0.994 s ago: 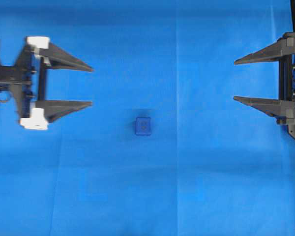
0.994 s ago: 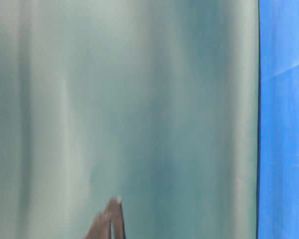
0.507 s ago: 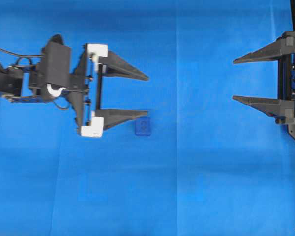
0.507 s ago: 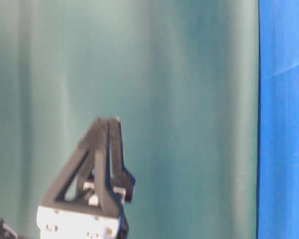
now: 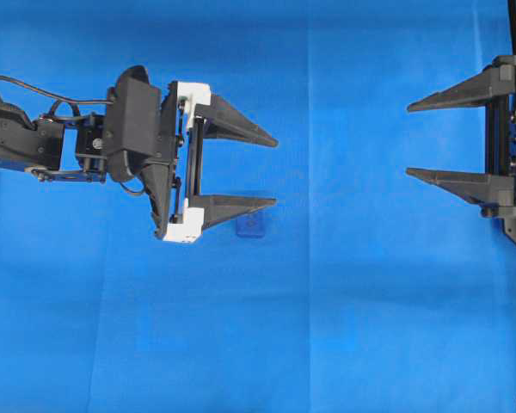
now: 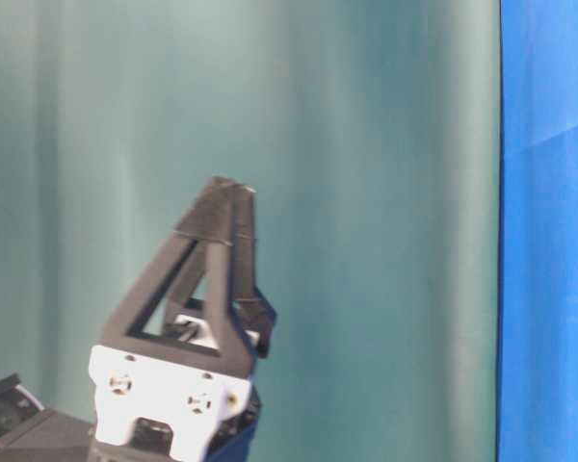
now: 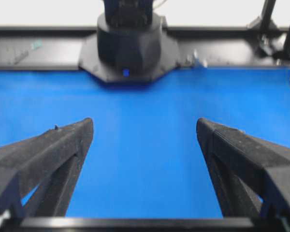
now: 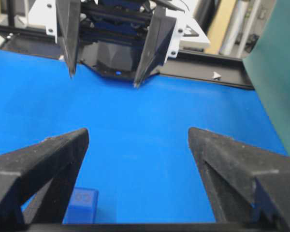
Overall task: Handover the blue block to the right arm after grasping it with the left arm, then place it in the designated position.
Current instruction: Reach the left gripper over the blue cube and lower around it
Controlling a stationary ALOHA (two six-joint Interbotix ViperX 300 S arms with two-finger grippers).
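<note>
On the blue cloth [image 5: 370, 301], the blue block [image 5: 251, 226] sits partly hidden under the lower finger of the left gripper [image 5: 275, 172], which has advanced from the left edge since a second ago. Jaws spread wide, holding nothing. Right gripper [image 5: 410, 140] equally wide, empty, unmoved. The right wrist and overhead views show the block's [image 8: 82, 205] embossed face.

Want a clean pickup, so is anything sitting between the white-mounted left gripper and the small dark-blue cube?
Nothing visible does. The open left gripper hovers with its lower finger partly covering the small dark-blue cube from overhead; only bare blue cloth surrounds it.
</note>
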